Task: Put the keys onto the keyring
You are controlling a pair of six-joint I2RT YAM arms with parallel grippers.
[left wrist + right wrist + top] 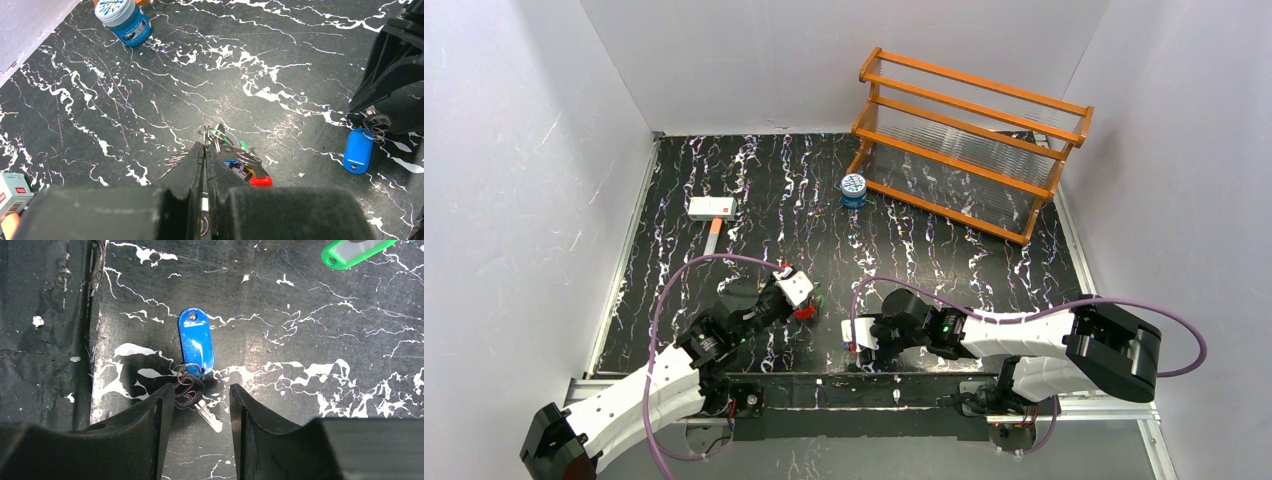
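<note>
My left gripper (205,147) is shut on the thin silvery keyring (206,134), which shows edge-on between its fingers. A bunch of keys with green (244,146), red (260,181), blue and yellow parts hangs off the ring just right of the fingertips; in the top view it is a red spot (805,312) by the left gripper (799,297). Another key (189,392), dark-headed with a blue tag (196,342), lies flat on the table. My right gripper (202,390) hovers open over it; the key head is by the left finger and the blade lies in the gap.
A blue-and-white tin (854,190) stands mid-table in front of an orange rack (969,140) at the back right. A white box and an orange-and-grey tool lie at the back left. A green tag (350,252) hangs in the bunch at my left gripper. White walls enclose the black marbled table (984,260).
</note>
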